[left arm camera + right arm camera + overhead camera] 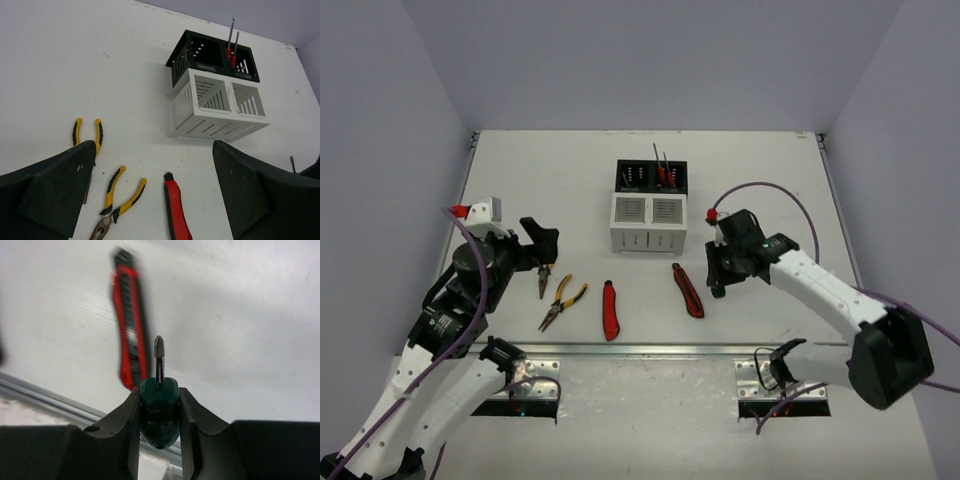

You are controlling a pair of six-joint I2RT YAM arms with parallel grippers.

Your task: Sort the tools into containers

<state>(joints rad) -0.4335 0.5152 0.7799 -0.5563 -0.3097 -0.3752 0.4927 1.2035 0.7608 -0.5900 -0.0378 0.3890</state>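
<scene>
White table [520, 180]; green screwdriver [159, 401] handle partly hidden inside right end effector [159, 391] grip.

**Setting: robot lab bench cell**

White table [570, 180] boxed in by plain pale walls [380, 150] on the left, right and far sides. Left arm [470, 285] and right arm [820, 285] mounted at a metal rail [650, 350] along the near edge, purple cables [770, 186] trailing from both.

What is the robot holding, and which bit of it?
The right pincer holds a green screwdriver by its handle, with the tip sticking out. The left pincer is open and empty.
</scene>
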